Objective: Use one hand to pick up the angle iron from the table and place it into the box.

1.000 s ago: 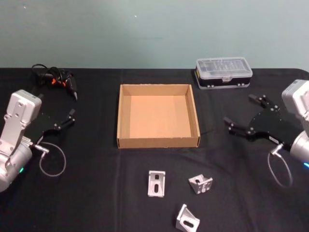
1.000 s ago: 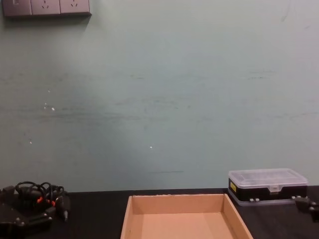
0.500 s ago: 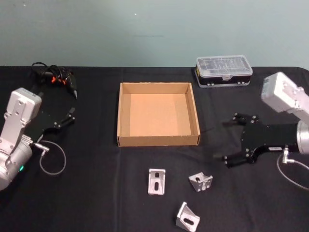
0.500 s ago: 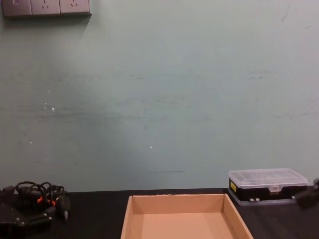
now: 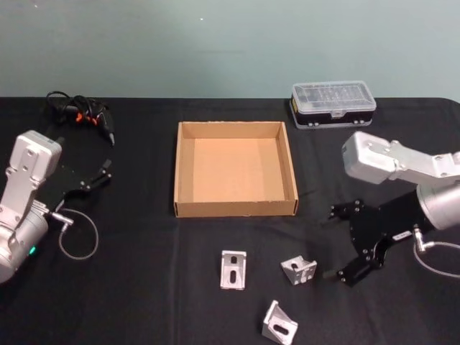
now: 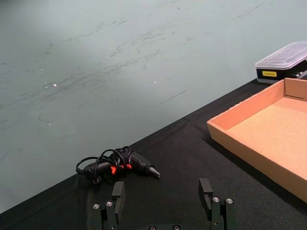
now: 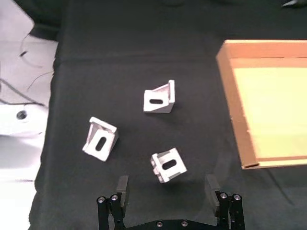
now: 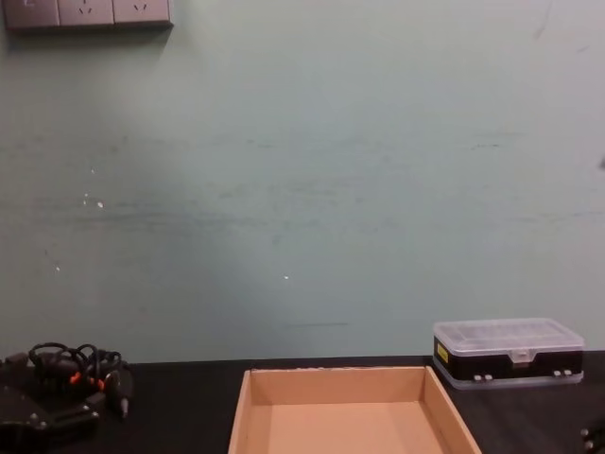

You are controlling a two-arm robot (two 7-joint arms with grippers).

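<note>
Head view first: the box [image 5: 236,210] sits mid-desk with loads of bare black desk [image 5: 144,287] to its left and right, and its low front wall is the only edge between it and the three brackets in front. The left angle iron [image 5: 233,270], right angle iron [image 5: 298,270] and near angle iron [image 5: 279,324] all lie on the desk, spaced out, none touching. The right end effector [image 5: 338,245] hangs just right of the right angle iron, spread wide with nothing in it. A second ago it was a little way right of the box, about level with it, so that arm has swung in and down. The left end effector [image 5: 97,177] hasn't budged over on the left, open and empty too. Left wrist view: its fingers [image 6: 117,194] stand apart with free desk ahead, a cabled tool [image 6: 120,165] sits further on, and the box is cut off by the frame. Right wrist view: the right angle iron lies just ahead of the gap between the spread fingers, untouched, with the other two beyond it. Chest view: the box is cut off at the bottom edge, the clear-lidded case [image 8: 506,350] sits behind it to the right, and the dark speck [image 8: 596,437] in the lower right corner is too small to make out.
</note>
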